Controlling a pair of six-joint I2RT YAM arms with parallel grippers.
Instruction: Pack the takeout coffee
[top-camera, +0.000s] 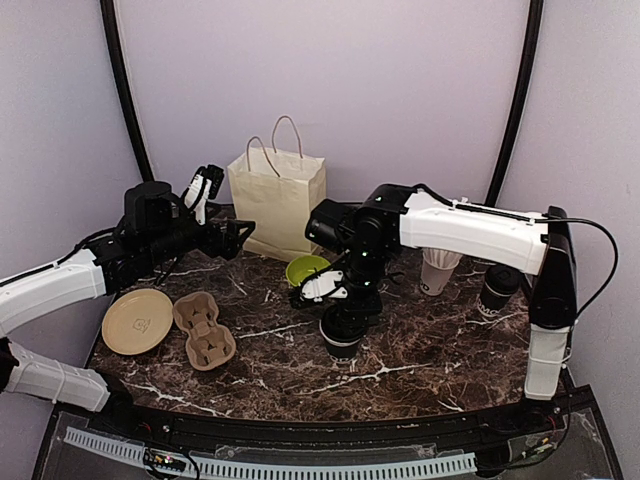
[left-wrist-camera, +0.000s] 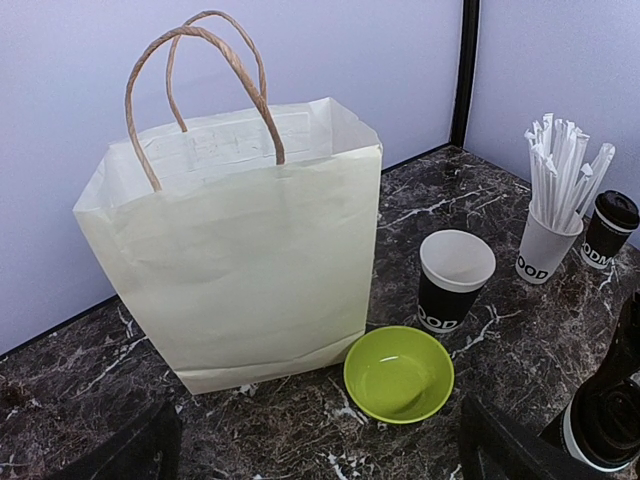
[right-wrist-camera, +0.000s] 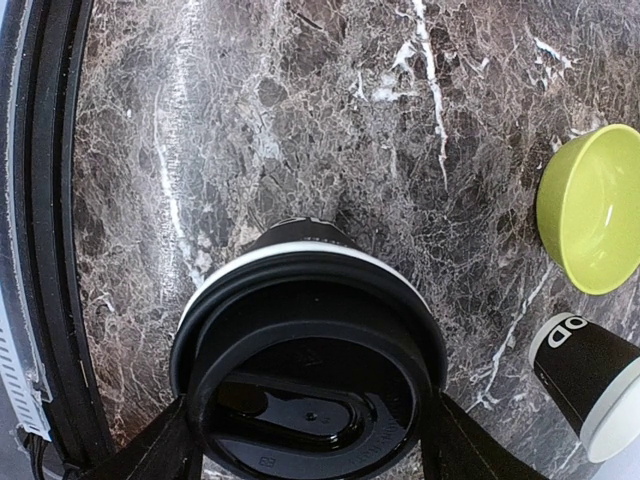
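A black coffee cup with a black lid (right-wrist-camera: 305, 340) stands on the marble table (top-camera: 420, 370) near the middle front; it is also in the top view (top-camera: 342, 342). My right gripper (right-wrist-camera: 310, 455) is opening over it from above, one finger on each side of the lid. An open black cup (left-wrist-camera: 455, 282) stands beside the green bowl (left-wrist-camera: 398, 372). Another lidded cup (top-camera: 497, 290) is at the right. My left gripper (left-wrist-camera: 320, 462) hovers open and empty, facing the paper bag (left-wrist-camera: 240, 250).
A white cup of straws (top-camera: 438, 270) stands at the back right. A tan plate (top-camera: 137, 320) and a cardboard cup carrier (top-camera: 204, 330) lie front left. The bag (top-camera: 278, 200) stands upright and open at the back centre.
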